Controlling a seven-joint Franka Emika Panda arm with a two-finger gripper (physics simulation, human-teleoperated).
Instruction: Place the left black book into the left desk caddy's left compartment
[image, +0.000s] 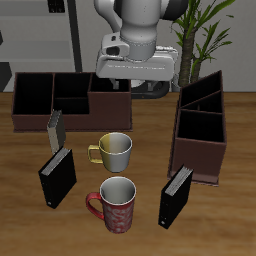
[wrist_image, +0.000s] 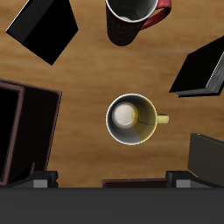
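Observation:
The left black book (image: 176, 195) stands upright near the table's front edge, just in front of the maroon left desk caddy (image: 200, 130). It also shows in the wrist view (wrist_image: 44, 31), as does a wall of the caddy (wrist_image: 22, 131). The caddy's left compartment (image: 205, 92), with the tallest slanted walls, is at its left end. My gripper (image: 135, 88) hangs high above the table's middle back, over the yellow mug, well away from the book. In the wrist view the gripper (wrist_image: 114, 184) is open and empty.
A yellow mug (image: 113, 150) (wrist_image: 131, 120) sits mid-table and a red patterned mug (image: 115, 203) (wrist_image: 136, 17) nearer the front. The other black book (image: 57, 175) (wrist_image: 206, 70) stands at the front right and a grey book (image: 55, 130) by the left caddy.

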